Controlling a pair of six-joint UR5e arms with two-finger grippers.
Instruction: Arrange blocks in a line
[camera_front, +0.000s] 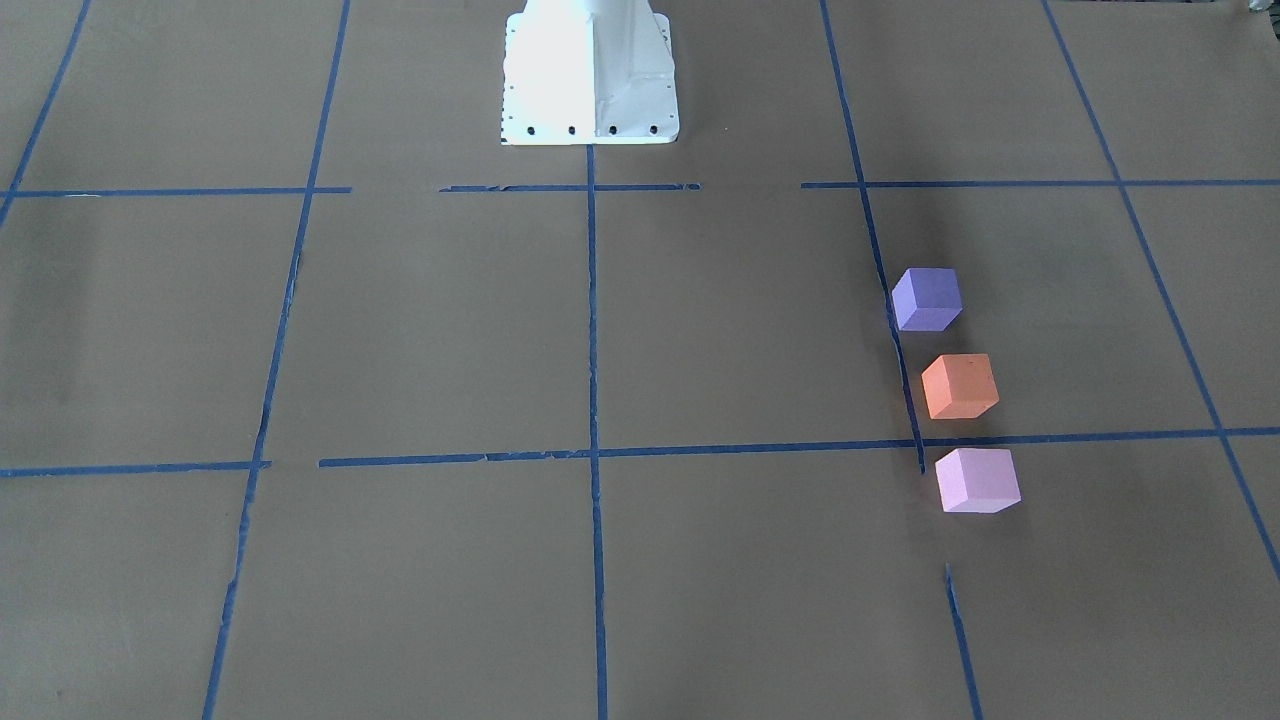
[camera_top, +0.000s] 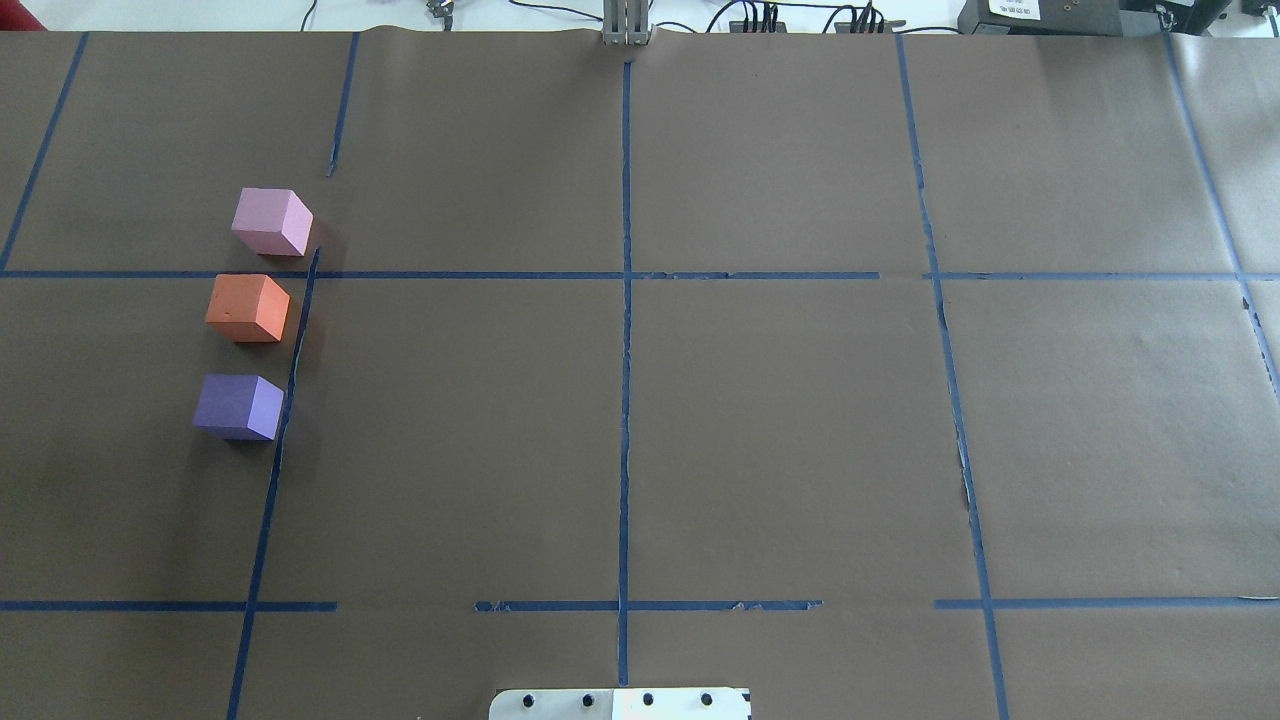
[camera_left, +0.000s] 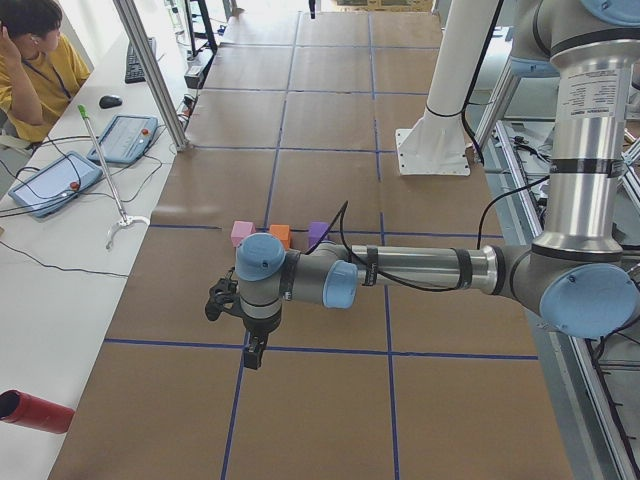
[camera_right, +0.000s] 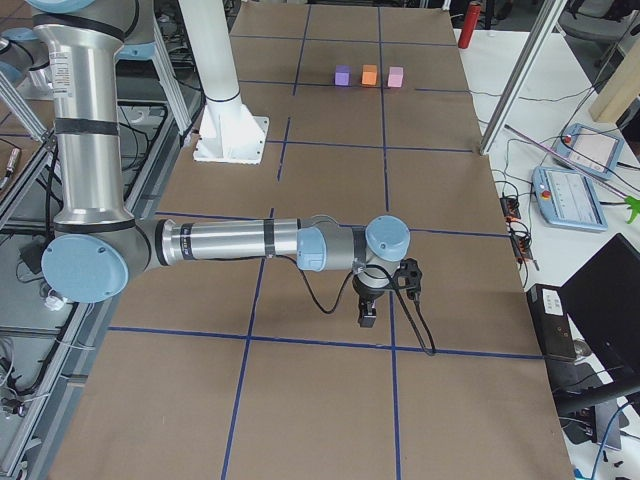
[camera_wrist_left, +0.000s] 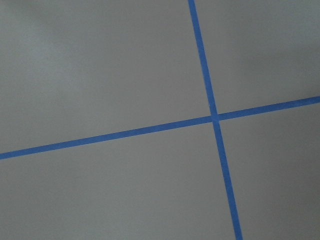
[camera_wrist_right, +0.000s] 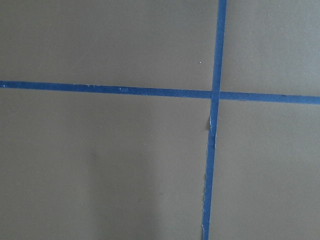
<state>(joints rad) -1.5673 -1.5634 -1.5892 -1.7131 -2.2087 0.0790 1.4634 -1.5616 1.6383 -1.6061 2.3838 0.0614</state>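
Three cubes stand in a straight row on the brown paper, each a small gap from the one beside it: the violet-purple block (camera_front: 927, 298) (camera_top: 239, 406), the orange block (camera_front: 960, 386) (camera_top: 248, 308) in the middle, and the pale pink block (camera_front: 977, 480) (camera_top: 271, 221). They lie along a blue tape line on my left side. My left gripper (camera_left: 255, 355) hangs over the table well away from the row; I cannot tell whether it is open or shut. My right gripper (camera_right: 367, 318) is far from the blocks (camera_right: 369, 74), state unclear. Both wrist views show only paper and tape.
The white robot base (camera_front: 590, 75) stands at the table's middle edge. Blue tape lines (camera_top: 625, 330) grid the paper. An operator (camera_left: 35, 65) sits beside the side bench with teach pendants (camera_left: 125, 138). A red cylinder (camera_left: 35, 412) stands on that bench.
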